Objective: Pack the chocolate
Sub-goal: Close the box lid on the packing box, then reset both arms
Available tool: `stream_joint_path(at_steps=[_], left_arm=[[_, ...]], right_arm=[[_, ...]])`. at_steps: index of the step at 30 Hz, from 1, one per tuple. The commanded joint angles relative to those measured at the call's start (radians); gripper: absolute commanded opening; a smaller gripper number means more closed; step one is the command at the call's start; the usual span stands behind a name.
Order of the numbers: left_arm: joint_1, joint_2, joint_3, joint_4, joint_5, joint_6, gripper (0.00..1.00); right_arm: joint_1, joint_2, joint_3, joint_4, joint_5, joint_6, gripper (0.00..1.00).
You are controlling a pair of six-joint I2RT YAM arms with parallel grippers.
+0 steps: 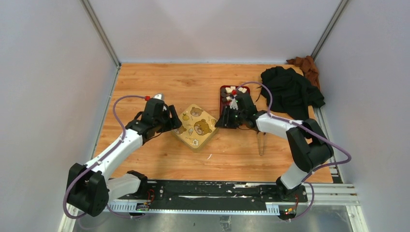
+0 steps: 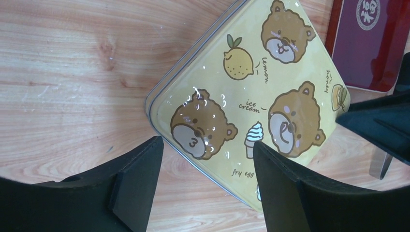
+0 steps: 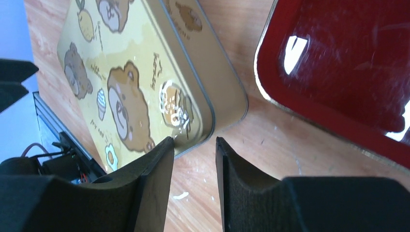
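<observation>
Small cream-white and dark chocolate (image 1: 230,96) chunks lie in a red tray (image 1: 225,90) at centre right, partly covered by my right arm. A yellow bear-print tin (image 1: 195,126) with its lid on lies turned like a diamond at the table's middle. My left gripper (image 1: 170,121) is at the tin's left side. In the left wrist view that gripper (image 2: 208,145) is open, and the tin (image 2: 251,96) edge runs across the gap. My right gripper (image 3: 194,140) stands narrowly open over bare wood, just off the tin's (image 3: 130,87) corner, beside the red tray (image 3: 348,72). It holds nothing.
A black cloth (image 1: 290,92) and a brown cloth (image 1: 304,65) are heaped at the back right. Metal tongs (image 1: 261,142) lie on the wood near the right arm. White walls close in the sides and back. A black rail (image 1: 217,191) runs along the near edge.
</observation>
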Motion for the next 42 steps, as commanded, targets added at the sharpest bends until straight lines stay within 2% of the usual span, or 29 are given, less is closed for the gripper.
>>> stream_joint_path(at_steps=[1,5,7,14,21,24,26,27,35,42], left_arm=[[0.007,-0.039,0.006,-0.036,-0.041,0.032,0.75],[0.007,-0.13,0.038,-0.107,-0.108,0.07,0.81],[0.007,-0.182,0.068,-0.148,-0.142,0.095,0.85],[0.007,-0.398,0.153,-0.249,-0.268,0.219,1.0],[0.007,-0.585,0.226,-0.29,-0.377,0.366,1.0],[0.007,-0.657,0.26,-0.311,-0.43,0.39,1.0],[0.007,-0.721,0.26,-0.316,-0.471,0.404,1.0],[0.005,-0.75,0.255,-0.314,-0.49,0.408,1.0],[0.004,-0.972,0.073,-0.188,-0.55,0.412,1.0],[0.002,-0.997,-0.002,-0.164,-0.555,0.398,1.0]], right_arm=[[0.033,-0.069,-0.106,-0.025,0.009,0.023,0.41],[0.048,-0.184,-0.127,-0.073,0.063,0.015,0.42],[0.047,-0.267,-0.116,-0.149,0.127,-0.016,0.45],[0.016,-0.537,-0.056,-0.417,0.508,-0.162,0.64],[0.004,-0.887,-0.044,-0.566,0.934,-0.317,0.76],[0.004,-1.043,-0.027,-0.612,1.04,-0.381,0.81],[0.004,-1.119,-0.025,-0.625,1.092,-0.443,0.92],[0.004,-1.153,-0.029,-0.627,1.114,-0.467,0.94],[0.005,-1.341,-0.101,-0.61,1.211,-0.559,0.96],[0.004,-1.385,-0.152,-0.579,1.223,-0.583,0.98]])
